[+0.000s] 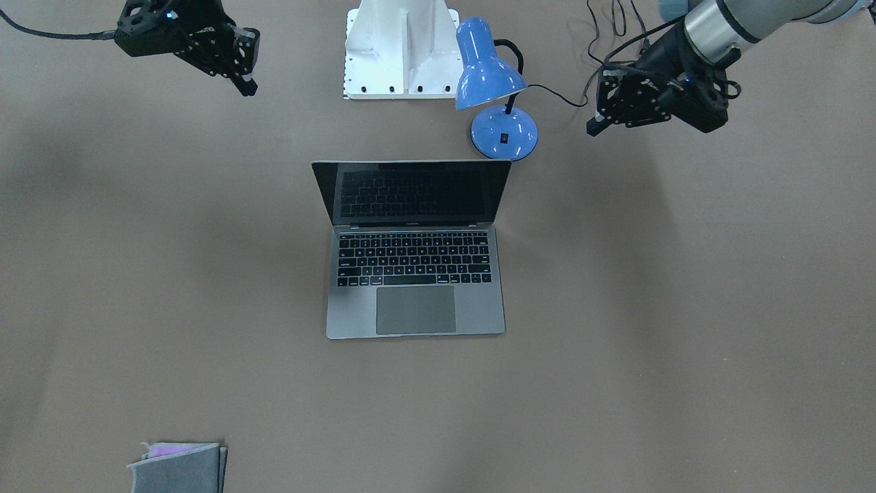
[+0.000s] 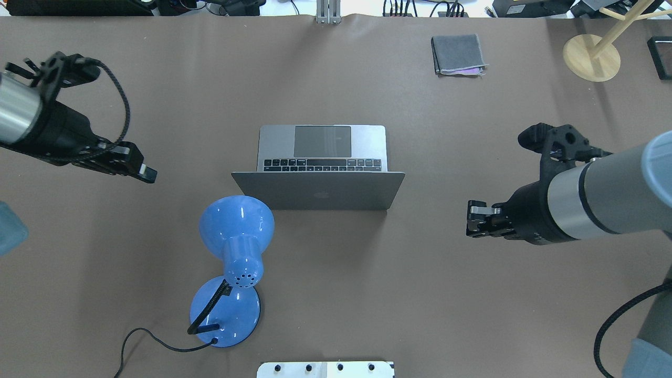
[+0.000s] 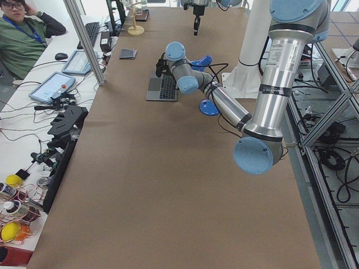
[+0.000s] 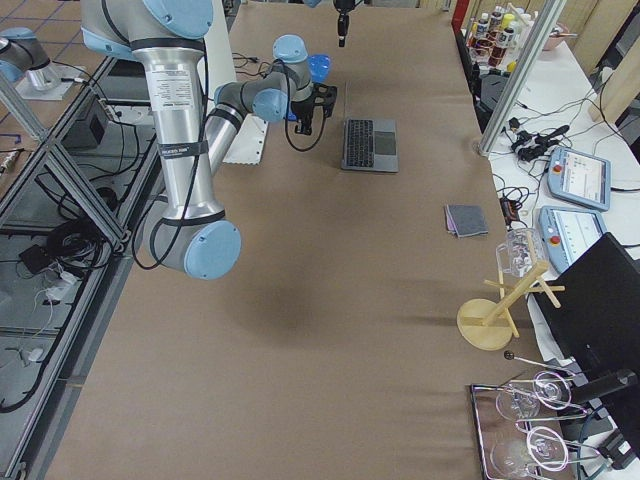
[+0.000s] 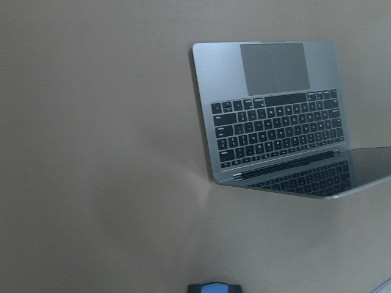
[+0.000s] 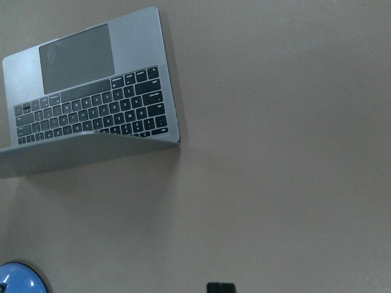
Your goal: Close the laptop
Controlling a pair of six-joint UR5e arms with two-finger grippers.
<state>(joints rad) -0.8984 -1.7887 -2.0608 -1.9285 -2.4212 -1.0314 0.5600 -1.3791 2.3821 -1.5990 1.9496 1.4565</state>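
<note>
Brown table (image 1: pixel 684 308): a long, matte surface that carries everything shown.

Left arm (image 2: pixel 31 121) and right arm (image 2: pixel 604 199): each held above the table, one to either side of the laptop and well apart from it.

White mounting plate (image 1: pixel 400 48): at the robot's edge of the table, behind the laptop's lid.

Laptop (image 1: pixel 415 274): a slim space-grey machine at the middle of the table, flat on its base, lid open and raised. The dark screen mirrors the black keys. The keyboard and trackpad face away from the robot, and the lid's back, with its logo, faces the robot. Neither gripper touches it.

Blue desk lamp (image 2: pixel 236 231): just beside the lid's corner on the robot's left. Its round base sits on the table, the shade leans toward the laptop, and a black cord trails off.

Left gripper (image 2: pixel 148 174): fingers drawn together on nothing, hovering level with the laptop's hinge.

Right gripper (image 1: pixel 248 86): fingers likewise pressed together and empty, hovering on the other side.

Folded grey cloth (image 2: pixel 458 54): near the far edge of the table, on the robot's right, well apart from the laptop.
</note>
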